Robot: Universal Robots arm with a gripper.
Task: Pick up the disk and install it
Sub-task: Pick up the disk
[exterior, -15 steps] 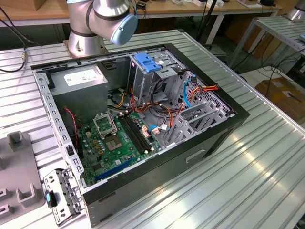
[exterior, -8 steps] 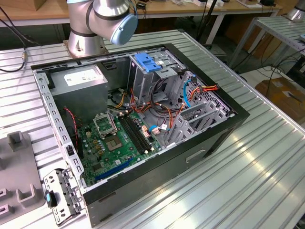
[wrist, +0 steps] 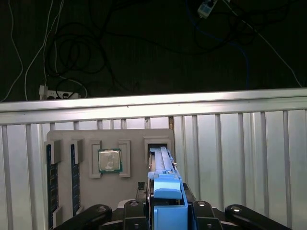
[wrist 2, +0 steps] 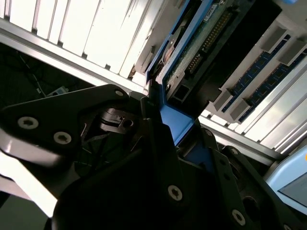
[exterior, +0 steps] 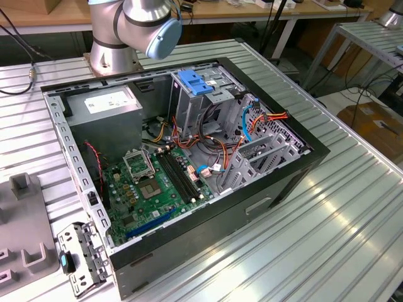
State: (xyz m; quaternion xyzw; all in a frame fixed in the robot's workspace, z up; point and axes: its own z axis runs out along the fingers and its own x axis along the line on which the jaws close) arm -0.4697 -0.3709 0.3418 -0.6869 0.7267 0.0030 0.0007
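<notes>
Between the jaws of the black gripper point(wrist: 169, 195), in the first wrist view, sits the blue end of the disk point(wrist: 162, 163), a flat dark rectangular hard drive framed by bright blue plastic carrier rails. The jaws stand narrow, closed on that blue end. The disk stands on edge in 1 slot of a flat grey plastic fixture tray point(wrist: 134, 135), and I judge it not yet lifted clear.

Beside it on the tray lie 1 square silver processor point(wrist: 109, 160) and 2 long dark memory modules point(wrist: 49, 177). The tray rests on a ribbed aluminium table point(wrist: 240, 143). Beyond the table edge, loose dark cables point(wrist: 72, 57) trail over a dark floor.

In the exterior view, well apart from the tray, the open black computer case point(exterior: 189, 255) lies on its side. Inside it stands a tall grey metal drive cage point(exterior: 189, 113) topped by a blue plastic latch point(exterior: 195, 83), with orange and light-blue wires point(exterior: 220, 151) looping just beside it.

Risks, as I judge them:
- The hold is on the plastic end alone, so the drive could pivot in the jaws or bind in its slot and drag the tray.
- Near the cage, those wires could snag a rail and skew the disk.

A white label on the grey power supply point(exterior: 104, 104) carries print too small to read. No other writing is legible.
</notes>
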